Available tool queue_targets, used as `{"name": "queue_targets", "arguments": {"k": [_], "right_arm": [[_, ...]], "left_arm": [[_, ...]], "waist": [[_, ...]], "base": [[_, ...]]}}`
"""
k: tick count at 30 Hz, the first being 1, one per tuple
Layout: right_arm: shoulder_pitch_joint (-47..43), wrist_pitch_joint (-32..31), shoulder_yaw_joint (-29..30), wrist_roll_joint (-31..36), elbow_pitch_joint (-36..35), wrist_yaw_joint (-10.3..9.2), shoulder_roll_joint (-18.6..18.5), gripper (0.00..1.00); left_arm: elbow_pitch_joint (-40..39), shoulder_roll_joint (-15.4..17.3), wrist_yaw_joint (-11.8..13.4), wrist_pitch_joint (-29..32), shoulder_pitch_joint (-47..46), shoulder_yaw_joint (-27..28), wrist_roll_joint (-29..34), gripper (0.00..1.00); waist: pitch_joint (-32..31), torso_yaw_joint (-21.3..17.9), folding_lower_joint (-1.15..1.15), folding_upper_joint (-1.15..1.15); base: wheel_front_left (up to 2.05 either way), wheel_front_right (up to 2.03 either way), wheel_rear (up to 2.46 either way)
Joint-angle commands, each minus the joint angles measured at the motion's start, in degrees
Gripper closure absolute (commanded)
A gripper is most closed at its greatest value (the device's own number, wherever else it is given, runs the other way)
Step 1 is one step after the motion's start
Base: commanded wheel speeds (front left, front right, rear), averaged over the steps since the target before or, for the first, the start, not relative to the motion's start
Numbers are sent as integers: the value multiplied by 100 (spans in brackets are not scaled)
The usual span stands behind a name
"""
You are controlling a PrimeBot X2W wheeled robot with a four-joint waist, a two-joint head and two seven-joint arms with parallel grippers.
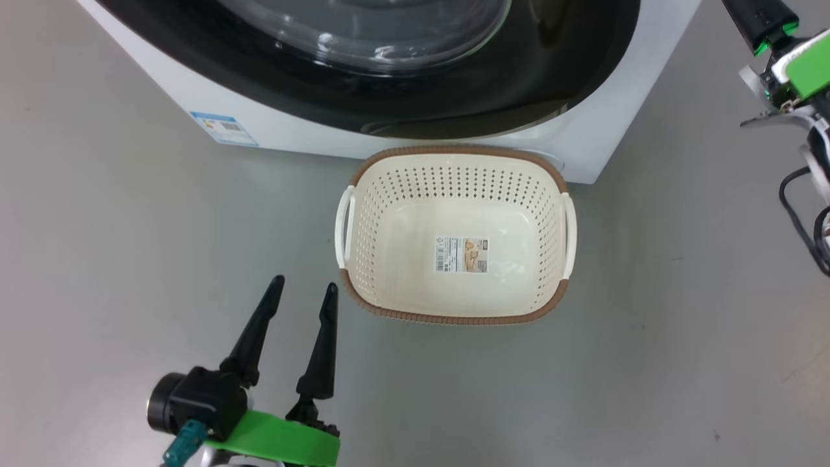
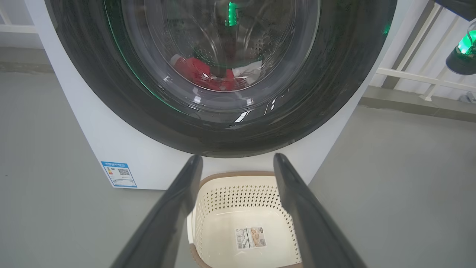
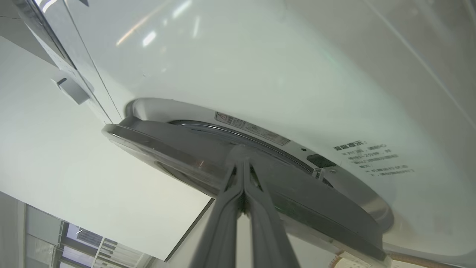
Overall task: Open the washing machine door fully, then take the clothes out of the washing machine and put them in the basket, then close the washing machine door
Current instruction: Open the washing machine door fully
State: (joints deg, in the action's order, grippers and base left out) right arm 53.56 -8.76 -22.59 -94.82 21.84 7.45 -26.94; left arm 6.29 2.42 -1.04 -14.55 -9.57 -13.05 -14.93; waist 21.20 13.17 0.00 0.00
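The washing machine (image 1: 292, 133) fills the top of the head view. Its door (image 1: 454, 97), black-rimmed with a glass bowl, stands slightly ajar; the right wrist view shows a gap between the door (image 3: 178, 160) and the white front (image 3: 260, 74). My right gripper (image 3: 241, 149) is shut, its tips pressed against the door's inner edge in that gap. Red and white clothes (image 2: 197, 70) lie in the drum behind the glass. The basket (image 1: 454, 318) sits empty on the floor before the machine. My left gripper (image 1: 305, 283) hovers open to the basket's left, holding nothing.
Grey floor surrounds the machine and basket. My right arm's wrist with green parts (image 1: 794, 65) hangs at the machine's right corner, cables below it. A blue sticker (image 1: 224, 128) marks the machine's lower front. White railing (image 2: 416, 74) stands behind on the right.
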Motion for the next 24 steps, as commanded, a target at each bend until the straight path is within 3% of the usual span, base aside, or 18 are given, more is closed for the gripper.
{"name": "queue_targets", "arguments": {"k": [1, 10, 24], "right_arm": [[148, -221, 59, -112, -55, 3, 3, 100], [521, -1276, 362, -541, 355, 3, 235, 100], [1091, -1992, 569, -433, 958, 3, 421, 100]], "left_arm": [[-143, 45, 33, -45, -153, 152, -41, 0], [-165, 45, 60, -45, -270, 89, -119, 0], [-182, 45, 75, -45, -440, -13, -224, 0]], "waist": [[143, 84, 0, 0], [359, 160, 0, 0], [643, 291, 0, 0]], "base": [[0, 0, 0], [0, 0, 0], [0, 0, 0]]}}
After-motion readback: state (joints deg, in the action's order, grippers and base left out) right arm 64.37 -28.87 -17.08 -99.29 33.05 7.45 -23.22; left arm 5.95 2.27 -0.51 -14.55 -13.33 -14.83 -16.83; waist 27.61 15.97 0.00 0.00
